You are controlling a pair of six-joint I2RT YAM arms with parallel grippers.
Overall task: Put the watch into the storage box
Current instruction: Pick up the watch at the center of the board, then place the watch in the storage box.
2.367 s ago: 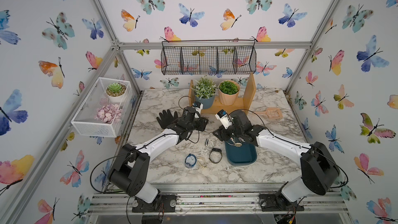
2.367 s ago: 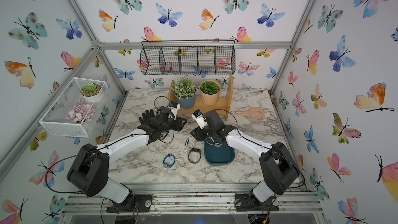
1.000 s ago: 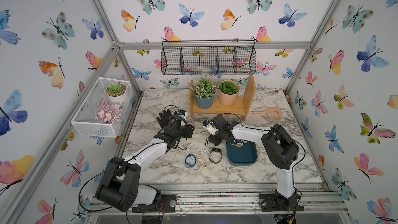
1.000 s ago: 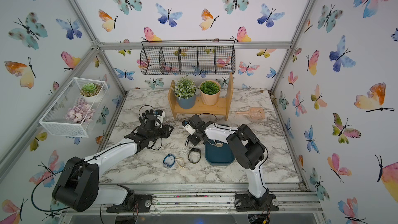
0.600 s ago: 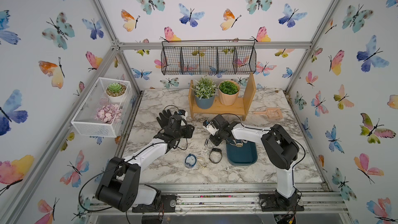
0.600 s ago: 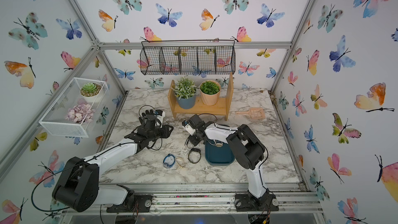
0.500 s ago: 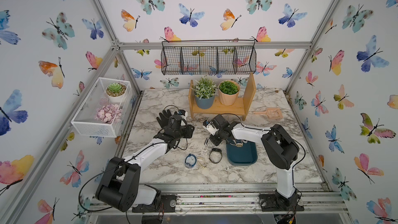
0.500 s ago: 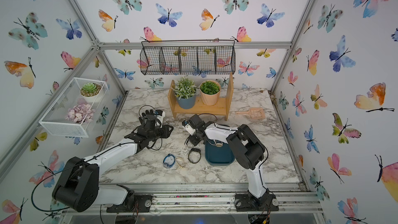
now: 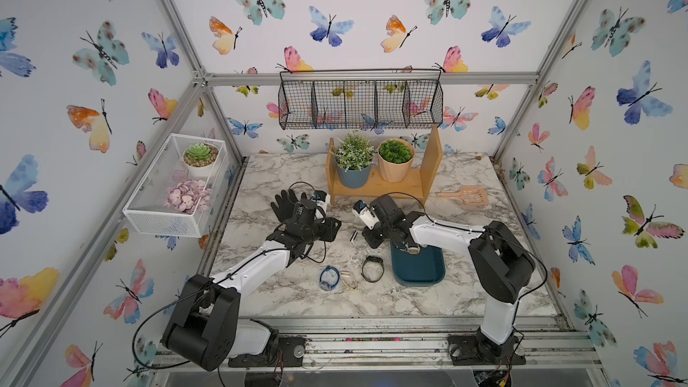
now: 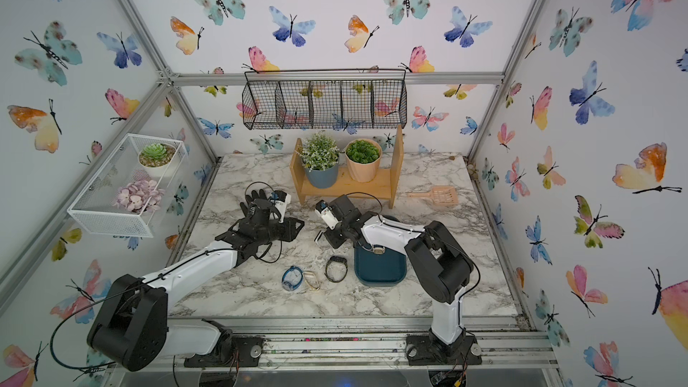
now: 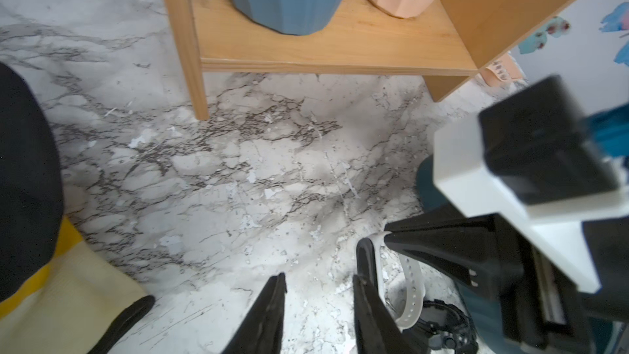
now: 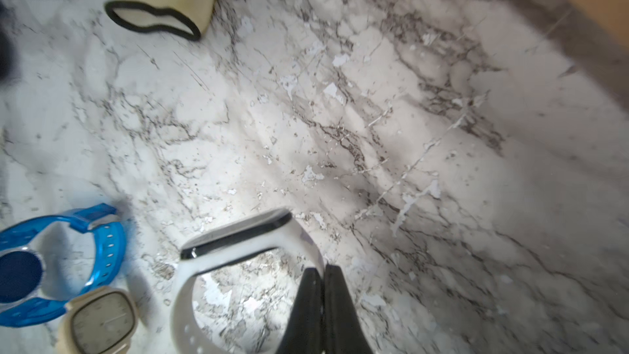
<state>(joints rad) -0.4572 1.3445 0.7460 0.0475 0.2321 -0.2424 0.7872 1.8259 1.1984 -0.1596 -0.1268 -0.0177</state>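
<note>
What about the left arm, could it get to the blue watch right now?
Probably yes. The left gripper is open and empty, and the blue watch lies uncovered on the table near that arm, with only a beige watch beside it. The arm would need to pull back.

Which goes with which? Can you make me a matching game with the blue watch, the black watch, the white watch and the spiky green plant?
Things:
1. blue watch
2. black watch
3. white watch
4. spiky green plant

Places:
A. pinched in the right gripper
B. in the white mesh basket
C. right beside the storage box
D. the watch lying farthest from the storage box

Pairs: 1-D, 2-C, 3-A, 4-B
</note>
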